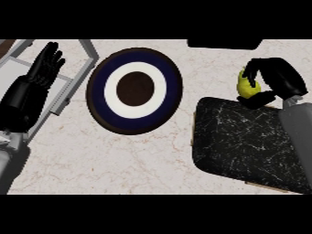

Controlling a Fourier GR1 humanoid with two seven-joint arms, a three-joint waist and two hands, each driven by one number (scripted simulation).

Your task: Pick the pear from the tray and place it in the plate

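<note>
The pear [244,85] is pinched in the right hand's [280,77] curled fingers at the tray's [239,137] far edge — the left hand's [42,71] fingers are held straight, together.

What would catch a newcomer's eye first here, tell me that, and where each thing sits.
The round plate, with its dark blue, white and brown rings, stands out at the counter's centre. At upper right, the right hand curls round the yellow pear, just beyond the far edge of the black marbled tray. The left hand rests open at the left, fingers up.
</note>
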